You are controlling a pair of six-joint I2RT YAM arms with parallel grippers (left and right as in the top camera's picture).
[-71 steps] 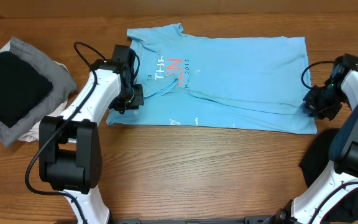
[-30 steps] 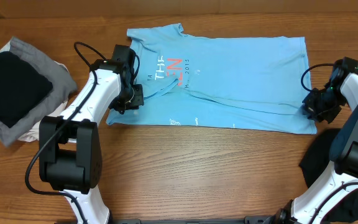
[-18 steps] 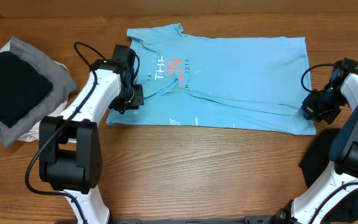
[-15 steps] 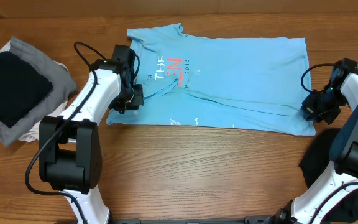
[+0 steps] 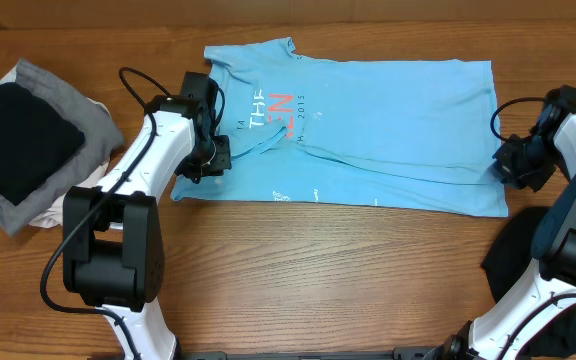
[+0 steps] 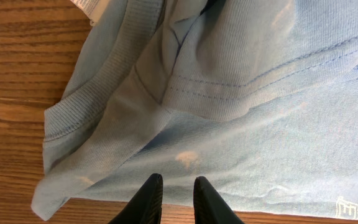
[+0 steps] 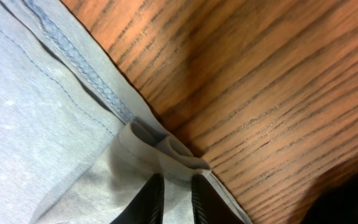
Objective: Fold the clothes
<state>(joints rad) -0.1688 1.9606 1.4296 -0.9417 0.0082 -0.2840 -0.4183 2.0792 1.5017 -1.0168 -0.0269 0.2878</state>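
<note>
The shirt (image 5: 368, 120) lies spread flat on the table (image 5: 318, 270), lettering up, with its collar end toward the left arm and its hem toward the right. The right tool (image 7: 174, 183) is at the shirt's hem, toward the near corner, part open at a small puckered fold (image 7: 160, 152) of the edge that bunches just ahead of its fingers. The left tool (image 6: 178, 186) is at the shirt's opposite end, just below the ribbed collar (image 6: 98, 99) and a turned-over sleeve (image 6: 229, 93). Its fingers stand nearly together with cloth showing in the slit, and I cannot tell whether they pinch it. A black garment (image 5: 13, 140) sits on grey cloth (image 5: 88, 130), well apart from the shirt's collar end.

The shirt looks thin, light and limp, so it will likely sag and wrinkle between holds and may drag on the wood. It is best taken at stitched edges such as the hem, collar band or sleeve seam, where doubled cloth gives grip.
</note>
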